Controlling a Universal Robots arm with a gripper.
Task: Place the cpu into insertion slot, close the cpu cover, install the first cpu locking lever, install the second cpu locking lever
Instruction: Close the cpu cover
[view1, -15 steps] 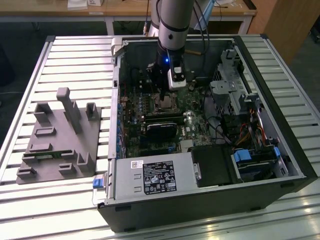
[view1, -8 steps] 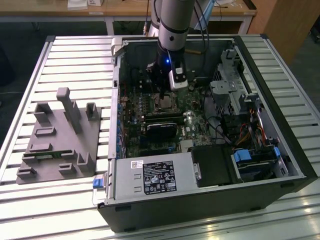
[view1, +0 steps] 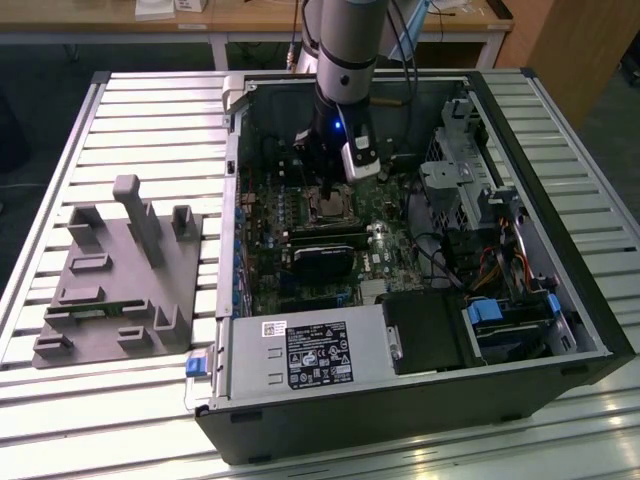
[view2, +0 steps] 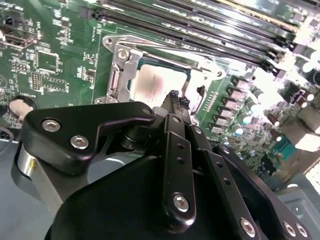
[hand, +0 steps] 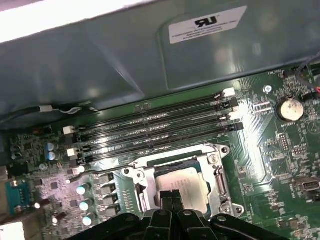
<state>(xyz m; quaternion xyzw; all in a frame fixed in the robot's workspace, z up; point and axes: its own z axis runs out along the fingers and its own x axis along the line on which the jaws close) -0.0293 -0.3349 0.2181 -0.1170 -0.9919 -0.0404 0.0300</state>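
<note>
The cpu (hand: 182, 182) lies flat in the insertion slot (hand: 220, 175) on the green board, its dull metal face also showing in the second wrist view (view2: 150, 82). The silver cpu cover (hand: 172, 155) lies down around it as a frame, with the chip showing through its window; the same cover (view2: 125, 62) shows in the second wrist view. My gripper (hand: 171, 196) is shut with nothing between its fingers, its tips just over the chip's near edge. In the exterior view the gripper (view1: 326, 192) hangs straight above the socket (view1: 330, 210) inside the open case.
Long black memory slots (hand: 155, 125) run beside the socket. Drive cages and cable bundles (view1: 470, 260) fill the case toward the exterior view's right. A grey fixture block (view1: 120, 270) stands on the slatted table at the exterior view's left.
</note>
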